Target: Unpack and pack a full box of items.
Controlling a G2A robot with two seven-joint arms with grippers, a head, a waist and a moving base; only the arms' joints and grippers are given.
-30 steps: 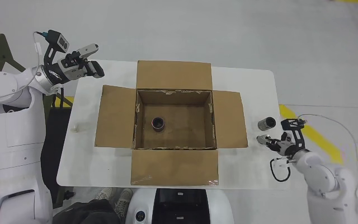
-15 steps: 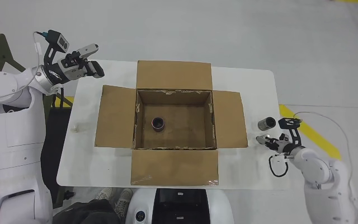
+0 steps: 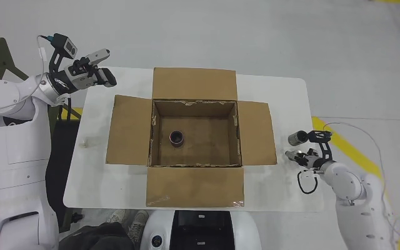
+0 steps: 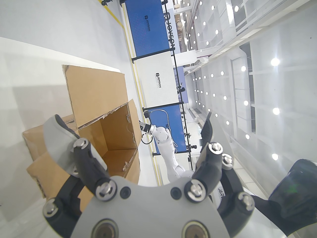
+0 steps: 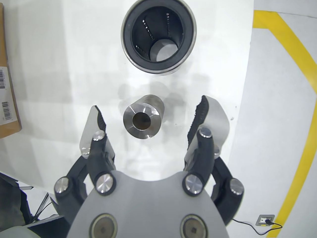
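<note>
An open cardboard box (image 3: 195, 131) sits in the middle of the white table (image 3: 284, 94), flaps folded out. One dark cylinder (image 3: 177, 137) lies on the box floor. To the right of the box lies a black-lined metal bearing (image 3: 298, 137) (image 5: 159, 34), its bore facing my right wrist camera. A small steel bushing (image 5: 143, 121) lies on the table between the fingers of my right gripper (image 5: 151, 115) (image 3: 292, 155), which is open and not touching it. My left gripper (image 3: 103, 65) (image 4: 131, 125) hangs open with nothing in it above the table's far left corner, facing the box (image 4: 99, 105).
A tiny white object (image 3: 84, 142) lies near the table's left edge. The right edge of the table runs close to the bearing, with a yellow floor line (image 5: 297, 58) beyond it. A box flap (image 5: 7, 80) lies to one side of my right gripper.
My right arm has drawn slightly toward the box and the bearing, keeping its fingers open around the bushing. The left arm has not moved.
</note>
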